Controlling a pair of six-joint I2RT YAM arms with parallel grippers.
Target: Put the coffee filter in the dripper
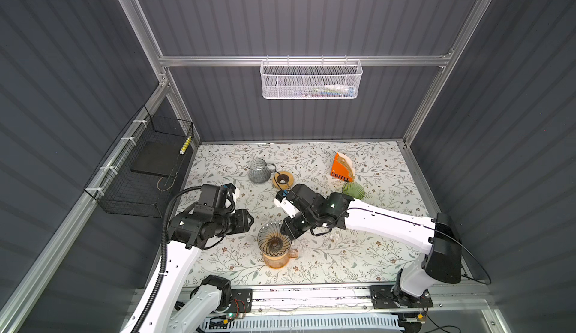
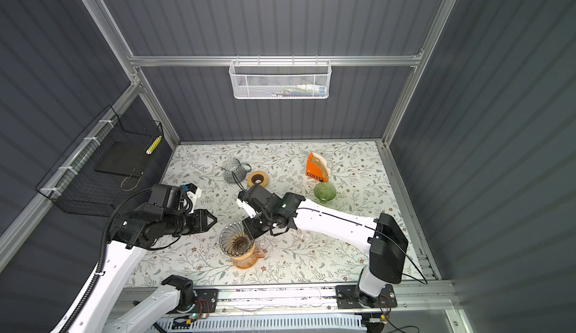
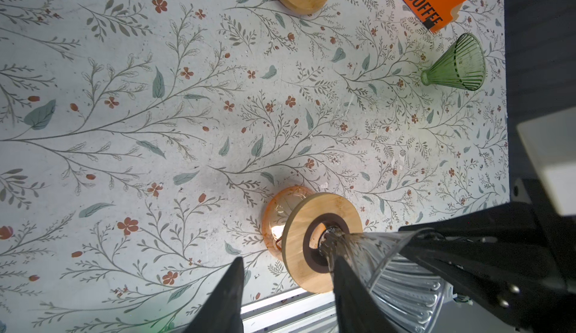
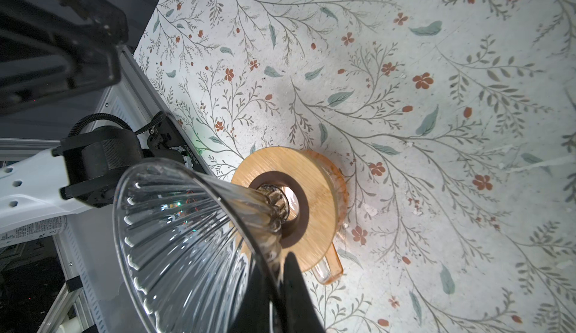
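A: How's the left gripper (image 1: pixel 247 220)?
B: Jaws apart, empty, just beside the dripper (image 1: pixel 274 242) on the amber carafe (image 1: pixel 276 261).
A: And the right gripper (image 1: pixel 285 231)?
B: Clamped on the dripper's rim. The coffee filters (image 1: pixel 345 160) sit in the orange holder (image 1: pixel 336 169) at the far right, well apart.

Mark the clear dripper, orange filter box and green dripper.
clear dripper (image 1: pixel 270 237): in a top view, ribbed inner wall.
orange filter box (image 1: pixel 337 167): in a top view, orange side face.
green dripper (image 3: pixel 458 66): left wrist view, ribbed cone wall.
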